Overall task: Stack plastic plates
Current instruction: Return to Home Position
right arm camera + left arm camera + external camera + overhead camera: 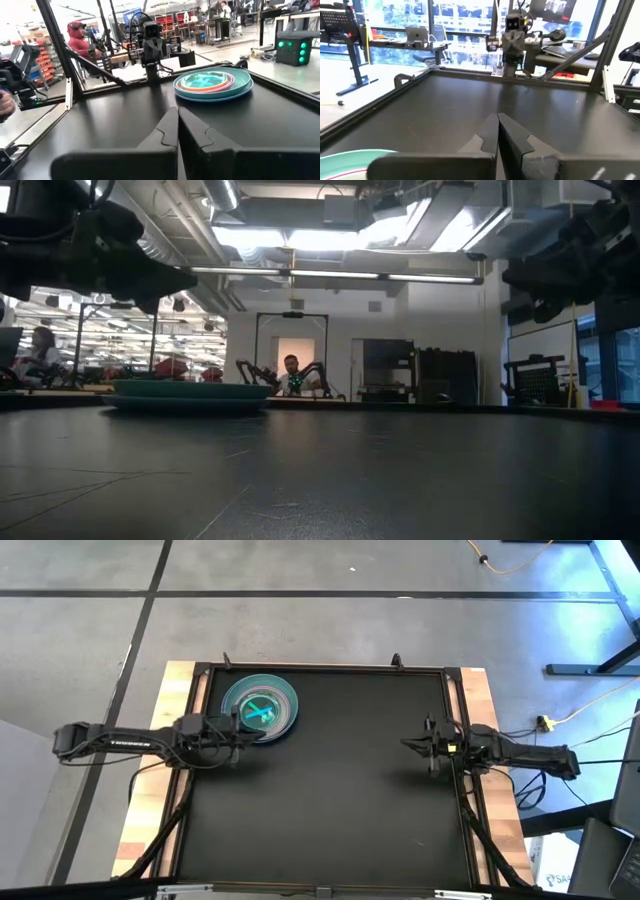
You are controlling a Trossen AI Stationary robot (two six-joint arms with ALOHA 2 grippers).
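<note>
The plastic plates (261,710) lie in one stack at the far left of the black table, a blue plate at the bottom, teal above it, pink and smaller translucent ones on top. The stack also shows in the right wrist view (214,83) and the low view (188,394). My left gripper (240,730) is shut and empty, held above the table beside the stack's near left rim. My right gripper (408,744) is shut and empty, above the table's right side.
The black table top (330,810) is framed by a raised rim (320,668) and wooden side strips (150,810). A person (80,42) and other robot stations show in the room beyond the table.
</note>
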